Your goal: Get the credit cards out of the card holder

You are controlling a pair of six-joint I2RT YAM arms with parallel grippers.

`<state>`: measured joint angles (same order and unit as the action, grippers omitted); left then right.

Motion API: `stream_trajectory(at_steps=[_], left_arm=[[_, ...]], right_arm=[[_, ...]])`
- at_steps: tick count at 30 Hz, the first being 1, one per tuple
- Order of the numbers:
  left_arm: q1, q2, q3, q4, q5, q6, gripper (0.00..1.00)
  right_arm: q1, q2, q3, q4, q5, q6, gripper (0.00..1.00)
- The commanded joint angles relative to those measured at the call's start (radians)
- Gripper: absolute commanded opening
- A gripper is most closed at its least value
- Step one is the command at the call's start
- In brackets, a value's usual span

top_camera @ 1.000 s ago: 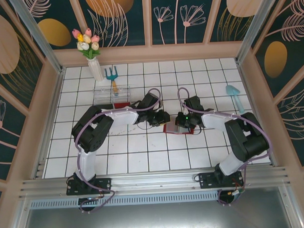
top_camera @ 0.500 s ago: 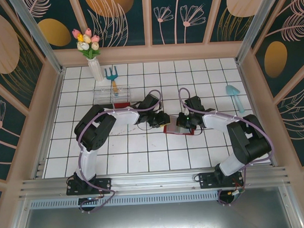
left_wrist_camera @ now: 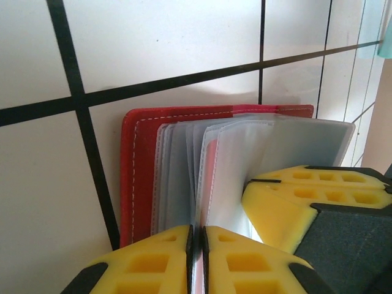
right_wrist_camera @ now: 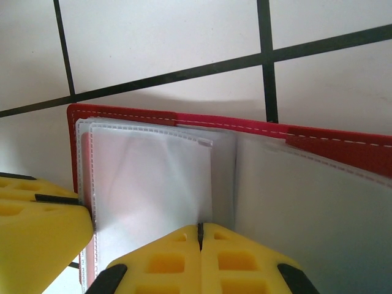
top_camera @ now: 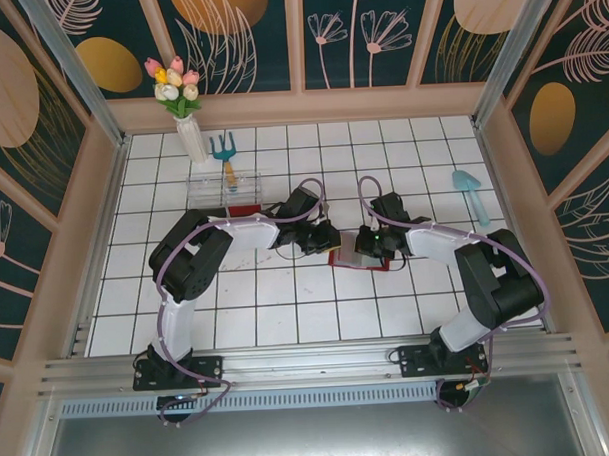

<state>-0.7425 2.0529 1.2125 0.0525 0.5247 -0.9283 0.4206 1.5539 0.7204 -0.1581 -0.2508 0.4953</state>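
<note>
Now, left end effector: closing on a clear sleeve of the card holder.
Card holder: open on the worktop, between my arms, long axis running arm to arm.
Right end effector: pinched closed on another clear sleeve.
Pose: both wrists low, converging; neither nearer.

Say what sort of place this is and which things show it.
Probably a staged, garden-themed robot test cell: a white tiled table boxed in by floral walls, with a tulip vase and a blue garden fork.
</note>
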Motion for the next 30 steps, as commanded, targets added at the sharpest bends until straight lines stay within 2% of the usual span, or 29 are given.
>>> stream_trajectory(at_steps=[1, 6, 11, 13, 17, 19, 20, 24, 30], left_arm=[[-0.004, -0.007, 0.020, 0.037, 0.033, 0.000, 0.16], [-0.004, -0.019, 0.020, 0.037, 0.028, 0.008, 0.17], [-0.003, -0.001, 0.001, 0.101, 0.075, -0.022, 0.09], [-0.003, -0.007, -0.005, 0.104, 0.071, -0.024, 0.01], [-0.003, -0.020, -0.002, 0.104, 0.071, -0.027, 0.00], [-0.004, -0.029, 0.005, 0.107, 0.073, -0.030, 0.00], [-0.003, -0.031, 0.011, 0.105, 0.074, -0.031, 0.00], [-0.007, -0.042, 0.039, 0.082, 0.072, -0.021, 0.00], [-0.034, -0.026, 0.149, -0.046, 0.034, 0.039, 0.00]], right_arm=[[0.003, -0.009, -0.011, -0.026, 0.008, -0.006, 0.01], [0.003, -0.015, -0.012, -0.025, 0.005, -0.008, 0.01], [0.003, -0.019, -0.009, -0.021, -0.001, -0.005, 0.01], [0.003, -0.035, -0.007, -0.023, 0.000, -0.005, 0.03], [0.004, -0.078, 0.003, -0.036, 0.010, -0.001, 0.19], [0.003, -0.101, 0.012, -0.051, 0.027, 0.000, 0.40], [0.002, -0.109, 0.017, -0.058, 0.035, 0.001, 0.44], [-0.008, -0.157, 0.020, -0.074, 0.060, 0.014, 0.52], [-0.037, -0.244, 0.005, -0.097, 0.120, 0.050, 0.61]])
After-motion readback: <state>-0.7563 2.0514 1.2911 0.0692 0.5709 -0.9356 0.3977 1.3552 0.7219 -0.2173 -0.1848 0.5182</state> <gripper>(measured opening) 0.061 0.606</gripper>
